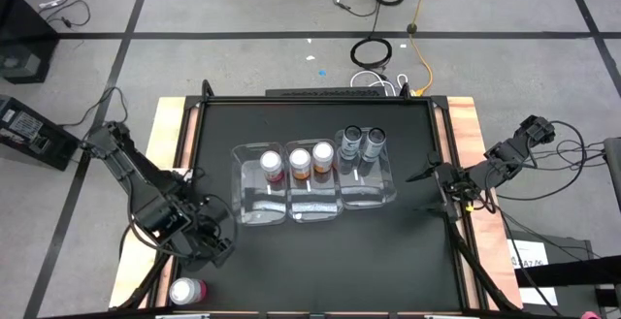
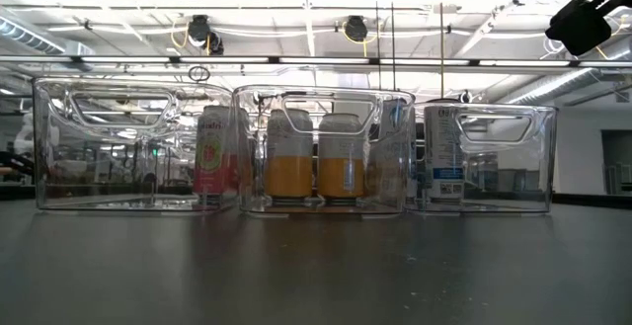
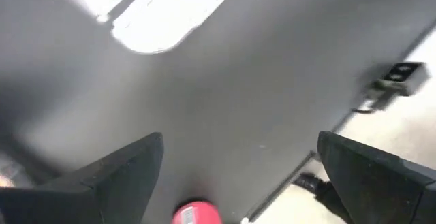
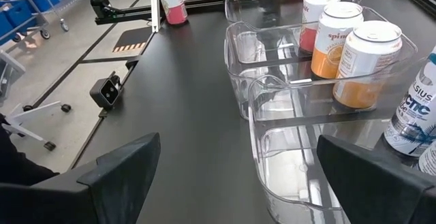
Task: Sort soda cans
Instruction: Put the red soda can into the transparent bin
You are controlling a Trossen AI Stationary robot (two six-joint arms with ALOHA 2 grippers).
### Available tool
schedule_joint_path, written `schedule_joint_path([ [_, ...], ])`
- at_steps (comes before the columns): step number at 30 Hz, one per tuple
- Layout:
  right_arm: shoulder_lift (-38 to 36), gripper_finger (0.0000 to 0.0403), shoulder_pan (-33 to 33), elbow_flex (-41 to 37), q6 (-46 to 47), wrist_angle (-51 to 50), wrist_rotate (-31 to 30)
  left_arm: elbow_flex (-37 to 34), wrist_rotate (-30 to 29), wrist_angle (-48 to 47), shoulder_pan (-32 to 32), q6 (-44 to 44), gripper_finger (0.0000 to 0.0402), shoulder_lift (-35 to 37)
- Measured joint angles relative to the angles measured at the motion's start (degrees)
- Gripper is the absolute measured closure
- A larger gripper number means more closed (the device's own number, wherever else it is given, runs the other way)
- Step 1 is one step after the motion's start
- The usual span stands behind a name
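Three clear bins stand in a row mid-table. The left bin holds one pink can, the middle bin two orange cans, and the right bin two grey cans. A second pink can stands upright on the table by the near left corner. My left gripper hovers open just to the far side of it; in its wrist view the can shows low between the fingers, untouched. My right gripper waits open at the table's right side, facing the bins.
A small camera box sits at the table's near edge. The near half of the left bin has room beside its can. Bare black tabletop lies between the bins and the near edge. Cables lie on the floor beyond.
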State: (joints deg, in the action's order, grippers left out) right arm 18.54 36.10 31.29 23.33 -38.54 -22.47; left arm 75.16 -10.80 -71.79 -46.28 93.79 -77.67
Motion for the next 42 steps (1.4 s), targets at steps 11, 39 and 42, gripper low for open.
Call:
schedule_joint_path([
  [11,0.0,0.0014,0.0,0.0,0.1,0.0,0.0,0.0,-7.9,3.3,0.6,-2.8,0.0006,-0.1],
  [39,0.0,0.0014,0.0,0.0,0.0,0.1,0.0,0.0,-2.7,3.8,0.6,9.1,0.0002,-0.3],
  [42,0.0,0.0014,0.0,0.0,0.0,0.1,0.1,0.0,-1.5,2.0,-1.0,13.2,0.0002,-0.3],
])
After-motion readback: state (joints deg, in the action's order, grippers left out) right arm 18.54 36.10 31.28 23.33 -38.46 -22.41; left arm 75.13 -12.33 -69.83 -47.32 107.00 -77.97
